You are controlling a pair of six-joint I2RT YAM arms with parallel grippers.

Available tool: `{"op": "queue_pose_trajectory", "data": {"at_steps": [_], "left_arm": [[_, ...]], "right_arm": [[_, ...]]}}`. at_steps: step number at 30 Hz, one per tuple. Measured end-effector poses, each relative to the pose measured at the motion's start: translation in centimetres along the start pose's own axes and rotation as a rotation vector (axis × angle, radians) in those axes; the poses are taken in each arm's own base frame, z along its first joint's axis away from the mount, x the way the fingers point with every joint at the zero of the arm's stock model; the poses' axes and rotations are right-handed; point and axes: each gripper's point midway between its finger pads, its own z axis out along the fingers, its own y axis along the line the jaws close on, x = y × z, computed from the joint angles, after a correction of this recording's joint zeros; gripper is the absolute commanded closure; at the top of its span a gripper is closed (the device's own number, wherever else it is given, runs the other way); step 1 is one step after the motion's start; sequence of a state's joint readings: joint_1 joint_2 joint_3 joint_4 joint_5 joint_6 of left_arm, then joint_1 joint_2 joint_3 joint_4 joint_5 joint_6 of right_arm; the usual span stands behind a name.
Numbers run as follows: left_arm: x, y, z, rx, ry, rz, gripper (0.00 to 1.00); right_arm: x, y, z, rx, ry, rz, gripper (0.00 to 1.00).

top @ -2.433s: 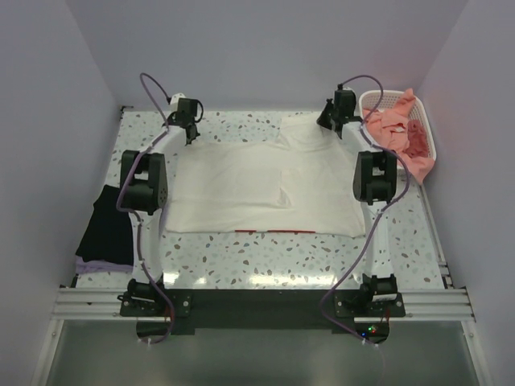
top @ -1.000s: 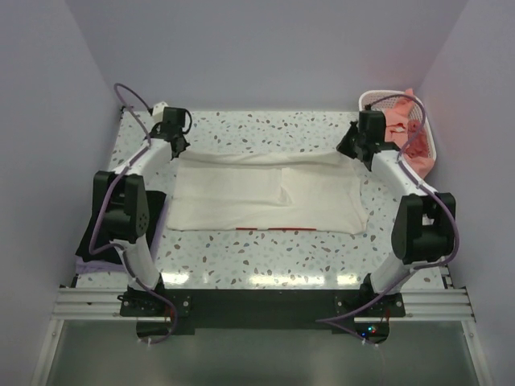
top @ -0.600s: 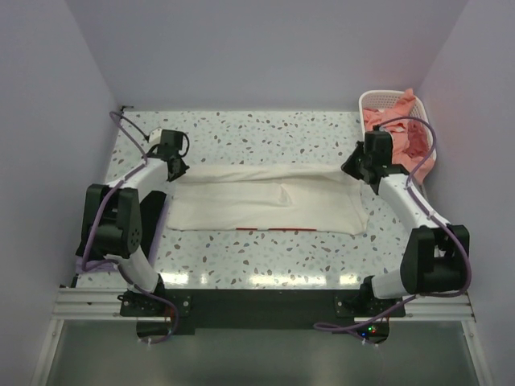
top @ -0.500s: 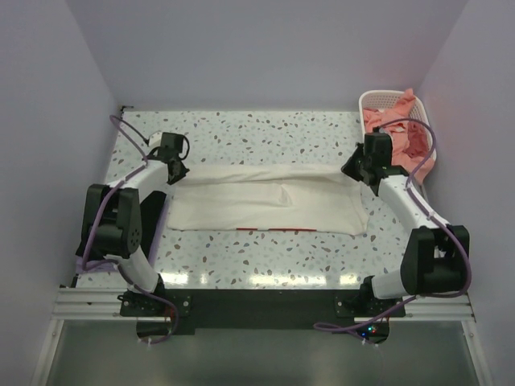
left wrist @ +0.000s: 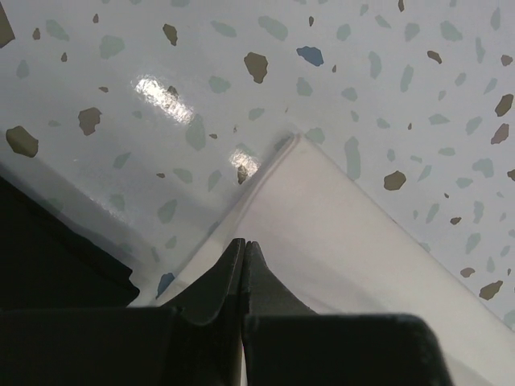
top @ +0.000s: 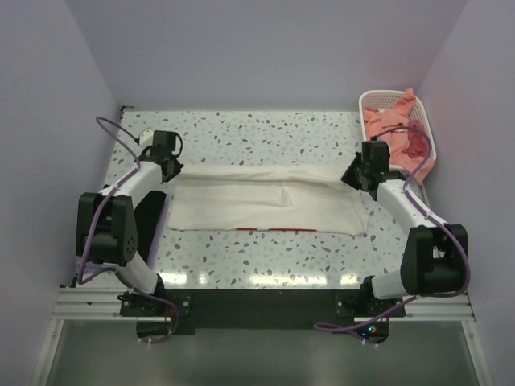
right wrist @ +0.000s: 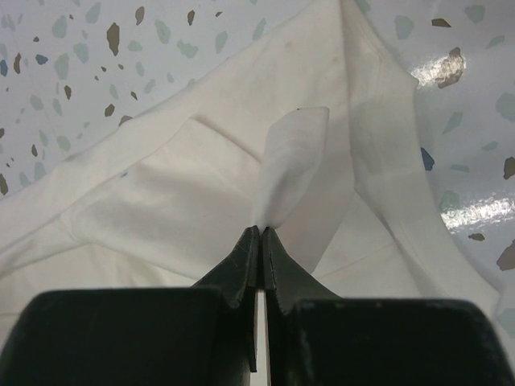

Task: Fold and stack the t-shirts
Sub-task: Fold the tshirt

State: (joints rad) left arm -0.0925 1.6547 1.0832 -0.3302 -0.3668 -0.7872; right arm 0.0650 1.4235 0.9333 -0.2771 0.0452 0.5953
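Note:
The cream-white t-shirt (top: 265, 201) lies spread across the middle of the table, with a thin red strip of its print (top: 273, 231) at the near edge. My left gripper (top: 166, 167) is shut on its far left edge (left wrist: 338, 241), the fingertips (left wrist: 244, 243) pressed together. My right gripper (top: 352, 178) is shut on a pinched fold at its far right edge (right wrist: 290, 161), the tips (right wrist: 261, 232) closed. The black tee (top: 151, 213) is mostly hidden behind my left arm. The salmon-pink tee (top: 398, 129) hangs out of the basket.
The white lattice basket (top: 386, 95) stands at the far right corner against the wall. Walls close in the table on the left, back and right. Speckled tabletop (top: 265, 133) shows beyond the shirt and along the near side (top: 265, 257).
Both grippers have come toward the near side, holding the shirt's far edge. The far part of the shirt has folded over, so the shirt looks narrower front to back.

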Motion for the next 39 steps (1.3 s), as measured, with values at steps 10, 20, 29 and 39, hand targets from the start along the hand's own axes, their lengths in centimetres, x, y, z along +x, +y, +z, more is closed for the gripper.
{"op": "queue_pose_trajectory", "data": {"at_steps": [10,20,29,39], "left_arm": [[1.6,2.2,0.7,-0.032,0.053,-0.031,1.0],[2.6,2.6,0.5,-0.016,0.086,-0.052,1.0],[2.6,2.5,0.2,-0.003,0.088,-0.057,1.0],[2.1,2.7,-0.6,0.01,0.071,-0.069,1.0]], "right_arm": [[2.3,-1.7,0.4,0.038,0.042,-0.003,1.0],[2.9,-2.1,0.1,0.042,0.049,-0.003,1.0],[2.1,-1.6,-1.0,0.018,0.018,-0.001,1.0],[3.1,-2.0,-1.8,0.007,0.027,-0.001,1.0]]}}
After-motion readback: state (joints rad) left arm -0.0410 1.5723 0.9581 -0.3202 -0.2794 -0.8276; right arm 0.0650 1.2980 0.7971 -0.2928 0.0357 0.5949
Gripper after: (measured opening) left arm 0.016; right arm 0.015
